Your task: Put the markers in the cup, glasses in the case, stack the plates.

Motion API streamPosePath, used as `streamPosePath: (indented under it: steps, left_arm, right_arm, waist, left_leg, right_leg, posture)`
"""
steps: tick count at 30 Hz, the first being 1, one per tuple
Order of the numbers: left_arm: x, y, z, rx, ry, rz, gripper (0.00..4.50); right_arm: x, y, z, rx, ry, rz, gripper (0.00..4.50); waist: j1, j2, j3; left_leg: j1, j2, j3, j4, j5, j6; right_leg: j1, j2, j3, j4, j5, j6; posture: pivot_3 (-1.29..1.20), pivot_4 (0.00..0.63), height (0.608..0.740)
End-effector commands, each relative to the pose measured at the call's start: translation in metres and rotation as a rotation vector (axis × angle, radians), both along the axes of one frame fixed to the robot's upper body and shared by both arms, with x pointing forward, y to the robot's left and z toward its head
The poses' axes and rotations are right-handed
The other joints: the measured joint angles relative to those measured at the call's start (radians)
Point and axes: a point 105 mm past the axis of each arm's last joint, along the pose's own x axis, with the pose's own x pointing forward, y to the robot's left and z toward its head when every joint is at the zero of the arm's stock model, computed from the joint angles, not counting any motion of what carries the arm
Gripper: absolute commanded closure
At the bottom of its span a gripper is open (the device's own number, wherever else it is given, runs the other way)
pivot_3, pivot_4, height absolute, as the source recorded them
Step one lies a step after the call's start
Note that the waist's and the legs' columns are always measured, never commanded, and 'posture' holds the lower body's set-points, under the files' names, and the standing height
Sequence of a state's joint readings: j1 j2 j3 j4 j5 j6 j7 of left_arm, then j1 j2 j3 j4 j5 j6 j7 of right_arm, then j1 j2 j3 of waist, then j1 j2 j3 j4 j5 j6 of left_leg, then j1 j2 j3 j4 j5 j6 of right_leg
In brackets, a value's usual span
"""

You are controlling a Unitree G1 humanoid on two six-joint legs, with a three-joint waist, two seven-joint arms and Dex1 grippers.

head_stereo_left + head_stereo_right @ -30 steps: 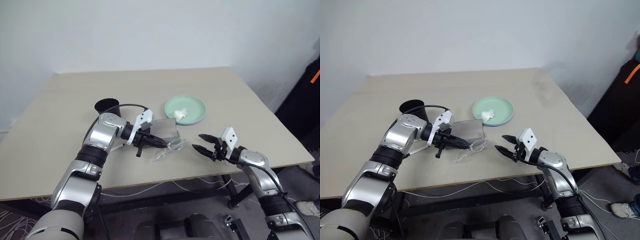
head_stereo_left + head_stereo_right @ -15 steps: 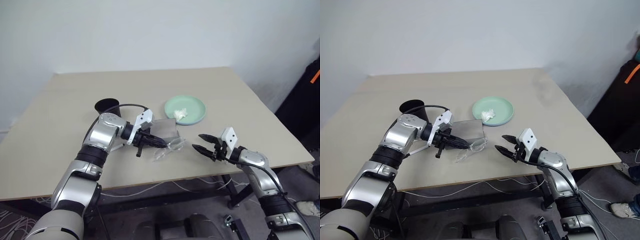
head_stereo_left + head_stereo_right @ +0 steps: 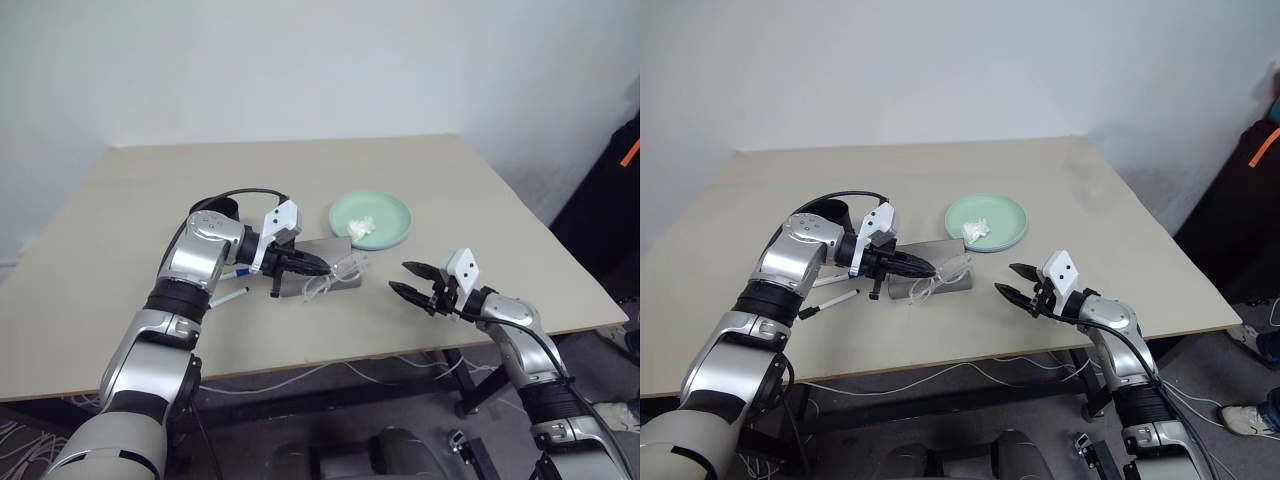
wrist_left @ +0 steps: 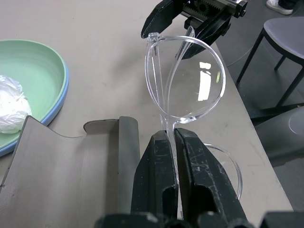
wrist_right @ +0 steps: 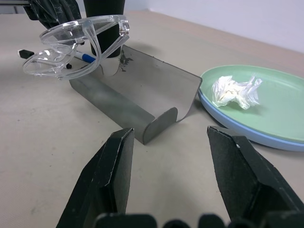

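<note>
We saw the glasses (image 4: 185,78) held just above the open grey case (image 3: 322,262) on the tabletop (image 3: 120,230), pinched at the frame in the shut left claw (image 3: 318,267), whose arm reached across toward the right. The right claw (image 3: 412,280) hovered near with fingers apart, empty, pointing left at the case, close by the stacked plates (image 3: 392,221).

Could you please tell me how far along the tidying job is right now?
Done: the plates are stacked, green on blue, with a paper wad on top. In hand: the left gripper pinches the glasses above the open case. Left: both markers lie on the table, outside the cup.
</note>
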State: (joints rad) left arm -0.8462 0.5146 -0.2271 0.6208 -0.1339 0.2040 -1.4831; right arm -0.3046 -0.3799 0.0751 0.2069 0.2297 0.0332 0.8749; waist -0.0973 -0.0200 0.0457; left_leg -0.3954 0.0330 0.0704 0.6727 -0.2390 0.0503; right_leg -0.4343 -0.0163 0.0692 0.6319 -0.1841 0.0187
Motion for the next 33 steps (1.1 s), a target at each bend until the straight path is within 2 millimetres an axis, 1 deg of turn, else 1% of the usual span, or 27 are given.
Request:
streamPosePath:
  steps: [1, 2, 4, 5, 7, 8, 9, 11, 16, 19, 22, 25, 28, 30, 33]
  left_arm:
    - [0.005, -0.002, 0.016, -0.017, -0.06, -0.005, 4.47]
    - [0.005, -0.002, 0.016, -0.017, -0.06, -0.005, 4.47]
    - [0.012, 0.0, 0.033, -0.062, -0.104, 0.021, 4.47]
    - [0.014, 0.0, 0.038, -0.076, -0.117, 0.028, 4.47]
    - [0.015, 0.001, 0.04, -0.083, -0.123, 0.032, 4.47]
    - [0.029, 0.006, 0.054, -0.061, -0.236, 0.093, 4.47]
    - [0.04, 0.01, 0.065, -0.047, -0.32, 0.136, 4.47]
    - [0.05, 0.014, 0.077, -0.036, -0.408, 0.177, 4.47]
    - [0.053, 0.015, 0.077, -0.036, -0.423, 0.174, 4.47]
    - [0.049, 0.012, 0.066, -0.023, -0.403, 0.137, 4.47]
    - [0.048, 0.012, 0.064, -0.021, -0.399, 0.132, 4.47]
    - [0.059, 0.02, 0.065, 0.062, -0.507, 0.194, 4.47]
    - [0.061, 0.021, 0.065, 0.073, -0.526, 0.201, 4.47]
    - [0.068, 0.023, 0.069, 0.117, -0.61, 0.236, 4.47]
    - [0.072, 0.024, 0.069, 0.144, -0.652, 0.246, 4.47]
  right_arm:
    - [0.005, -0.001, 0.017, 0.011, -0.065, 0.003, 1.84]
    - [0.005, -0.001, 0.017, 0.011, -0.065, 0.003, 1.84]
    - [0.003, 0.002, 0.014, 0.012, -0.053, 0.015, 1.84]
    - [0.002, 0.003, 0.013, 0.012, -0.05, 0.018, 1.84]
    - [0.002, 0.004, 0.012, 0.012, -0.048, 0.02, 1.84]
    - [0.003, 0.003, 0.011, 0.011, -0.044, 0.016, 1.84]
    - [0.003, 0.003, 0.01, 0.01, -0.042, 0.014, 1.84]
    - [0.003, 0.002, 0.009, 0.009, -0.039, 0.011, 1.84]
    - [0.003, 0.002, 0.009, 0.009, -0.039, 0.012, 1.84]
    - [0.004, 0.004, 0.008, 0.013, -0.038, 0.013, 1.84]
    - [0.004, 0.005, 0.008, 0.014, -0.038, 0.015, 1.84]
    - [0.005, 0.008, 0.008, 0.017, -0.039, 0.023, 1.84]
    - [0.005, 0.008, 0.008, 0.017, -0.04, 0.024, 1.84]
    - [0.005, 0.009, 0.007, 0.019, -0.039, 0.023, 1.84]
    - [0.005, 0.009, 0.006, 0.021, -0.04, 0.021, 1.84]
  waist:
    - [0.0, 0.0, 0.0]
    - [0.0, 0.0, 0.0]
    - [0.0, 0.0, 0.0]
    - [0.0, 0.0, 0.0]
    - [0.0, 0.0, 0.0]
    - [0.0, 0.0, 0.0]
    - [0.001, -0.001, 0.001]
    - [0.0, -0.003, 0.001]
    - [0.0, -0.002, 0.001]
    - [0.0, -0.003, 0.001]
    - [0.0, -0.003, 0.001]
    - [0.0, -0.003, 0.001]
    - [0.0, -0.003, 0.001]
    - [0.0, -0.003, 0.001]
    - [0.0, -0.003, 0.001]
  left_leg:
    - [0.0, 0.0, 0.0, 0.0, 0.0, 0.0]
    - [0.0, 0.0, 0.0, 0.0, 0.0, 0.0]
    - [0.0, 0.0, 0.0, 0.0, 0.0, 0.0]
    - [0.0, 0.0, 0.0, 0.0, 0.0, 0.0]
    - [0.0, 0.0, 0.0, 0.001, 0.0, 0.0]
    - [0.0, 0.0, 0.0, 0.001, 0.0, 0.0]
    - [0.0, 0.0, 0.0, 0.001, 0.0, 0.0]
    - [0.0, 0.0, -0.001, 0.003, 0.0, 0.0]
    - [0.001, -0.001, 0.0, 0.003, 0.0, 0.0]
    - [0.0, 0.0, 0.001, 0.004, 0.0, 0.0]
    - [0.0, 0.0, 0.001, 0.004, 0.0, 0.0]
    - [0.0, 0.0, 0.001, 0.004, 0.0, 0.0]
    - [0.0, -0.001, 0.001, 0.005, 0.0, 0.0]
    - [0.0, 0.0, 0.001, 0.005, 0.0, 0.0]
    - [0.0, -0.001, 0.001, 0.005, 0.0, 0.0]
  right_leg:
    - [0.0, 0.0, 0.0, 0.0, 0.0, 0.0]
    - [0.0, 0.0, 0.0, 0.0, 0.0, 0.0]
    - [0.0, 0.0, 0.0, 0.0, 0.0, 0.0]
    - [0.0, 0.0, 0.0, 0.0, 0.0, 0.0]
    - [0.0, 0.0, 0.0, 0.001, 0.0, 0.0]
    - [0.0, 0.0, 0.0, 0.001, 0.0, 0.0]
    - [0.0, 0.0, 0.0, 0.001, 0.0, 0.0]
    - [0.0, 0.0, -0.001, 0.004, 0.0, 0.0]
    - [0.0, -0.001, 0.0, 0.006, 0.0, 0.0]
    - [-0.001, 0.0, 0.0, 0.007, 0.0, 0.0]
    - [-0.002, 0.0, 0.0, 0.008, 0.0, 0.0]
    - [-0.002, 0.0, 0.001, 0.008, 0.0, 0.0]
    - [-0.002, 0.0, 0.001, 0.008, 0.0, 0.0]
    - [-0.002, 0.0, 0.001, 0.008, 0.0, 0.0]
    - [-0.002, 0.0, 0.0, 0.008, 0.0, 0.0]
  posture:
    - [0.0, 0.0, 0.74]
    - [0.0, 0.0, 0.74]
    - [0.0, 0.0, 0.74]
    - [0.0, 0.0, 0.74]
    - [0.0, 0.0, 0.74]
    - [0.0, 0.0, 0.74]
    - [0.0, 0.0, 0.74]
    - [0.0, 0.0, 0.74]
    - [0.0, 0.0, 0.74]
    - [0.0, 0.0, 0.74]
    - [0.0, 0.0, 0.74]
    - [0.0, 0.0, 0.74]
    - [0.0, 0.0, 0.74]
    - [0.0, 0.0, 0.74]
    - [0.0, 0.0, 0.74]
